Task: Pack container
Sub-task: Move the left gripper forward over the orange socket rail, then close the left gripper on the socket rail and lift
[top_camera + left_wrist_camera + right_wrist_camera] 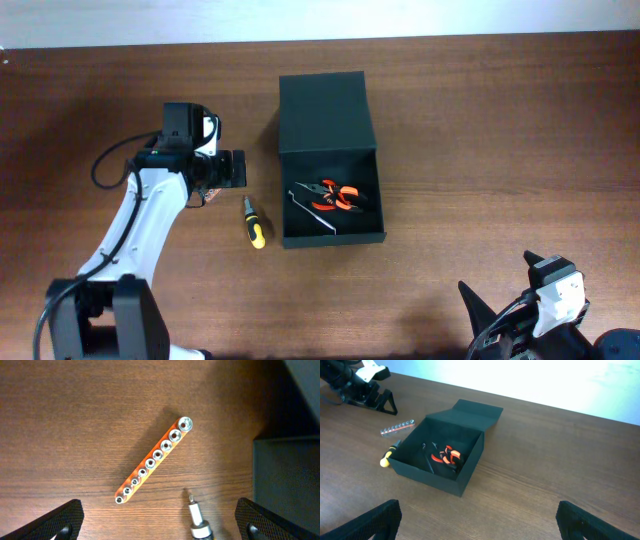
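Note:
The container (333,239) is a dark box standing open mid-table, its flap lid (325,110) laid back flat. Inside lie orange-handled pliers (338,197) and a thin metal tool (310,212). A yellow-and-black screwdriver (254,222) lies just left of the box. My left gripper (215,172) hovers open above an orange socket rail (154,460), with the screwdriver's tip (190,495) on the table below. My right gripper (477,515) is open and empty near the table's front edge, facing the container (435,477) from a distance.
The left arm's white link (140,225) and cable (110,160) stretch over the left side of the brown wooden table (480,130). The right arm (545,300) sits at the front right corner. A pale wall runs along the far edge.

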### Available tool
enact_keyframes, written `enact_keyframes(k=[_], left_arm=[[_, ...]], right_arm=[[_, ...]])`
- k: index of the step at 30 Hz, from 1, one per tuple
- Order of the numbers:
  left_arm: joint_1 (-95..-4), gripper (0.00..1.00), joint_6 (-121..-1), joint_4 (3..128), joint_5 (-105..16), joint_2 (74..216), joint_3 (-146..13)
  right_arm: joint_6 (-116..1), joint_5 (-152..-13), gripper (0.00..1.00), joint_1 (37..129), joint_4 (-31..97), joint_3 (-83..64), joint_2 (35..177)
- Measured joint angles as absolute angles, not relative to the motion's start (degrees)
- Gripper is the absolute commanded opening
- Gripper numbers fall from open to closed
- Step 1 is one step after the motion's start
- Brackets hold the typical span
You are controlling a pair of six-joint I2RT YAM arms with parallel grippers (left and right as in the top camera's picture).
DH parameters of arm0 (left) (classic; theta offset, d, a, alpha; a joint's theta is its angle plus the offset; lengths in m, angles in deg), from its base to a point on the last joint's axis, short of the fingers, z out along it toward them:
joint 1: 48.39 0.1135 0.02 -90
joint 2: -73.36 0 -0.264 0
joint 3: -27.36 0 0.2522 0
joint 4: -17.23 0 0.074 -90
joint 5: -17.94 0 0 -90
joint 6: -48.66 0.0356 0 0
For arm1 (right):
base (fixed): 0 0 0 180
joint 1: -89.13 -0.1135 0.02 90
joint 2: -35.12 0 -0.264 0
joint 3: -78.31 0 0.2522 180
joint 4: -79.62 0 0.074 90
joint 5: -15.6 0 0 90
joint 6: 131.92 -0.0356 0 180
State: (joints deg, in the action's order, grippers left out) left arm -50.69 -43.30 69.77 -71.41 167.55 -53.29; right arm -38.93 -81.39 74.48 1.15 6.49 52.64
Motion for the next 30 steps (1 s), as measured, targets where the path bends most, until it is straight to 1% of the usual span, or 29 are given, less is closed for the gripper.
enact_keyframes(k=[6, 15, 24, 30], left_arm=[[-50.69, 1.00, -36.41, 70.65, -71.41, 171.62, -54.82], [-50.67, 0.97, -25.83, 70.84, -71.91, 178.57, -55.02], [-47.26, 0.89, -23.19, 70.86, -72.94, 180.53, -56.51], [-46.39, 0.89, -22.86, 70.84, -73.12, 182.17, -57.82]], right_arm=[[-38.98, -81.39, 0.99, 74.48, 1.15, 6.49, 52.64], [-38.98, -81.39, 0.99, 74.48, 1.15, 6.49, 52.64], [-38.98, -81.39, 0.99, 74.48, 1.15, 6.49, 52.64], [-38.98, -81.39, 0.99, 74.48, 1.15, 6.49, 52.64]])
